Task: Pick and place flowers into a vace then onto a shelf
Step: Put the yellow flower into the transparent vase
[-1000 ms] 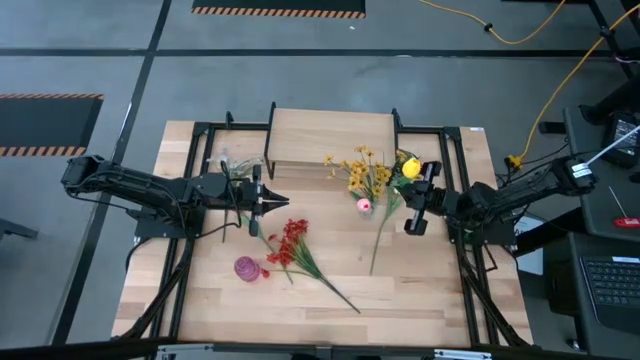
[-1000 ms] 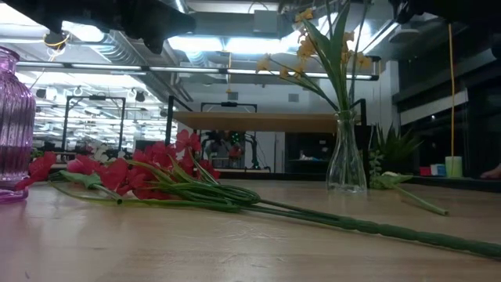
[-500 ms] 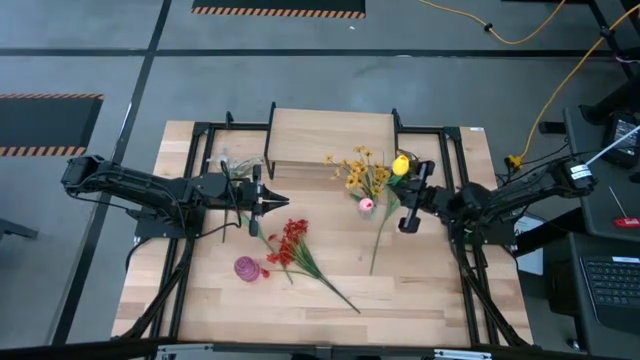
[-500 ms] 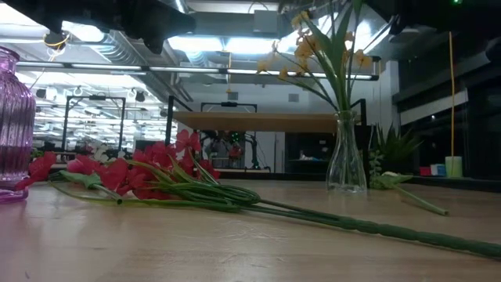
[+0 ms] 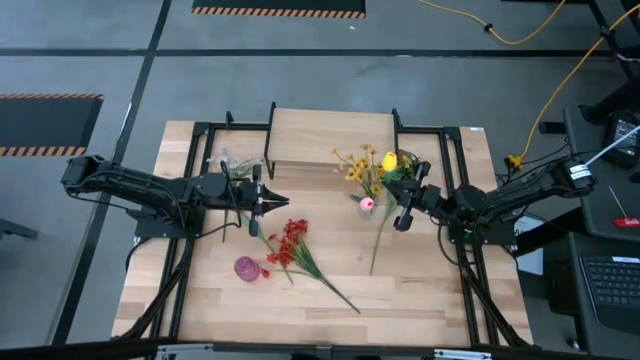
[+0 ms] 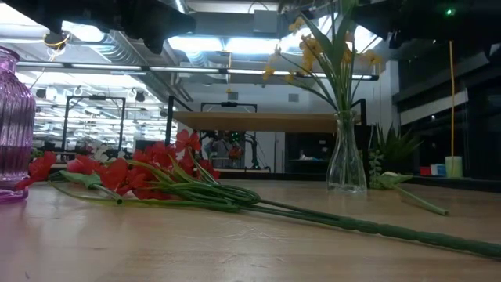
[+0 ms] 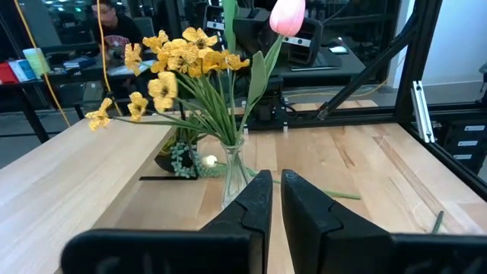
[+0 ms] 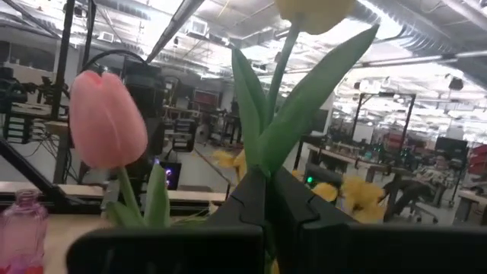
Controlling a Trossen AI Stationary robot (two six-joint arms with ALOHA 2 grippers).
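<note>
Your right gripper [image 5: 404, 196] has its jaws clenched on the yellow tulip [image 5: 390, 161], just beside the glass vase [image 6: 346, 163]; your left gripper [image 5: 272, 203], well apart from that vase, has its jaws pressed together on nothing.

In the high view the shelf [image 5: 332, 138] sits at the table's [image 5: 420, 300] upper middle. Right of centre, just below the shelf, the vase [image 6: 346, 163] holds stems. The spray of red flowers lies lower centre-left, with the second vase [image 5: 247, 268] just left of it. A loose stem [image 5: 378, 240] lies right of centre.
</note>
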